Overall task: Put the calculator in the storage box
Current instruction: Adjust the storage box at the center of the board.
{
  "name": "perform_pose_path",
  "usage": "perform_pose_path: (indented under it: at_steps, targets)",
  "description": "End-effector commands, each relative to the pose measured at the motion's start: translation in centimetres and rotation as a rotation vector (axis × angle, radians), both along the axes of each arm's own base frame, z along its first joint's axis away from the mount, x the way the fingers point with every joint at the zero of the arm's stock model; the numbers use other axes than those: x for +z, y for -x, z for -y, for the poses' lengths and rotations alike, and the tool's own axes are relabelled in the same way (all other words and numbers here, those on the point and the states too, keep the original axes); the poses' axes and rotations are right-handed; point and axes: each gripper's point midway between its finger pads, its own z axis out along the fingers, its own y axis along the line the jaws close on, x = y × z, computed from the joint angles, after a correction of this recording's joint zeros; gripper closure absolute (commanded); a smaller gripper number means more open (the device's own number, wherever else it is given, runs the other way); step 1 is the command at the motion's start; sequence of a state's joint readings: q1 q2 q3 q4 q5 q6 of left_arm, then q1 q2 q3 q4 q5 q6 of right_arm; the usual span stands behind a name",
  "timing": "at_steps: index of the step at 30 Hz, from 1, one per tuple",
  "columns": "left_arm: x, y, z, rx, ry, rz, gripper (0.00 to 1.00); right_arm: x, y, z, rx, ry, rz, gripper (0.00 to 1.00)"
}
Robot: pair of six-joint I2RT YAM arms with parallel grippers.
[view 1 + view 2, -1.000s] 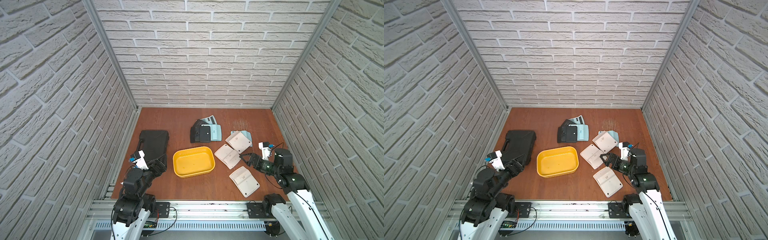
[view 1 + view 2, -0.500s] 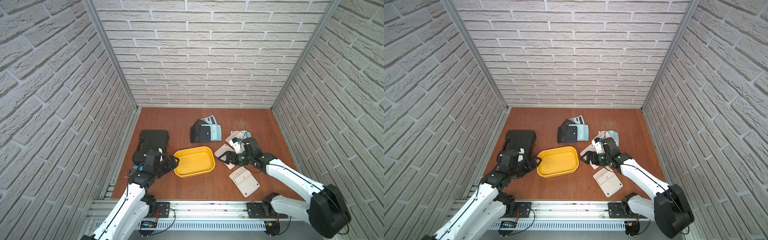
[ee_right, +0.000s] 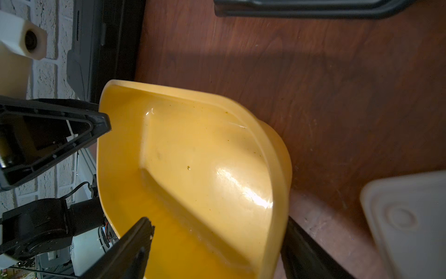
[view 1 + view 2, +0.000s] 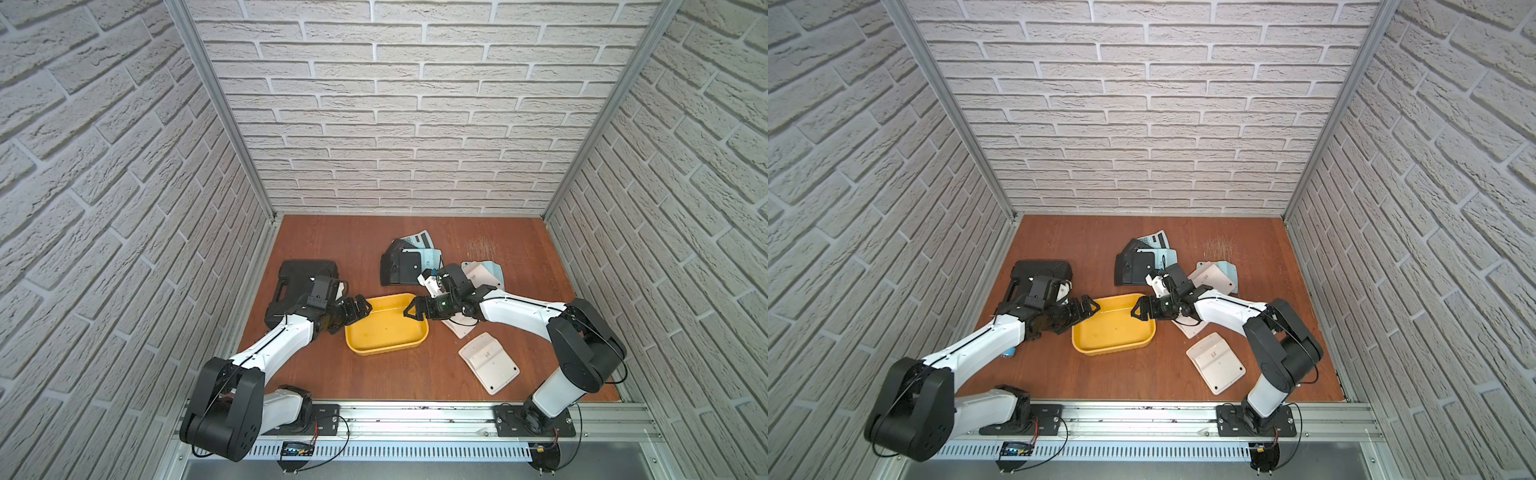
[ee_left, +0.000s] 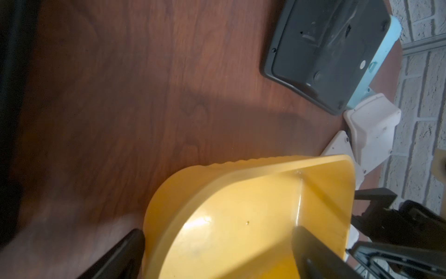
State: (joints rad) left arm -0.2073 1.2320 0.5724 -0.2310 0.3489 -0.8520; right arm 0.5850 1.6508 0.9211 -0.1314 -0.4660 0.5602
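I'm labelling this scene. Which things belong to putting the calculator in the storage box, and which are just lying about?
Belongs: yellow storage box; front white calculator; black calculator; the other pale calculators; left gripper and right gripper, both open at the box.
Lying about: black hard case.

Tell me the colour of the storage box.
The box is plain yellow; the right wrist view shows it best.

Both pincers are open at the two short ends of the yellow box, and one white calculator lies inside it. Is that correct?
Not the calculator part. The storage box is empty, as the right wrist view shows; the white calculators lie on the table beside it. The left pincer and right pincer are indeed open at its two short ends.
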Motion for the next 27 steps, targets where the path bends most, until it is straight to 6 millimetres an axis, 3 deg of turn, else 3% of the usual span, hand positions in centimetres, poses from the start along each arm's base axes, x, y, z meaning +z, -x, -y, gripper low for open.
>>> perform_pose_path:
  at_steps: [1,7,12,16,20,25,27]
  targets:
    - [2.0,-0.9,2.5,-0.092,0.067,0.068,0.02,2.1,2.4,-2.4,0.111,-0.087,0.045,0.15]
    - [2.3,1.1,4.9,-0.162,0.070,0.047,0.02,2.1,5.8,-0.9,0.092,-0.107,0.022,0.15]
    - [2.5,2.6,6.0,-0.172,0.062,0.049,0.02,1.5,6.6,2.8,-0.001,0.023,0.044,0.11]
    - [1.9,3.2,4.3,-0.132,-0.011,0.036,0.02,1.2,6.1,6.7,-0.104,0.122,0.043,0.09]
    - [2.5,3.1,2.4,-0.109,-0.075,0.031,0.02,3.2,5.6,8.9,-0.180,0.099,0.096,0.00]
    - [4.6,1.2,1.7,-0.122,-0.132,0.075,0.02,5.4,3.6,12.1,-0.289,0.054,0.151,0.00]
    - [5.4,-0.2,1.8,-0.131,-0.143,0.095,0.02,6.8,2.2,12.4,-0.310,0.004,0.184,0.00]
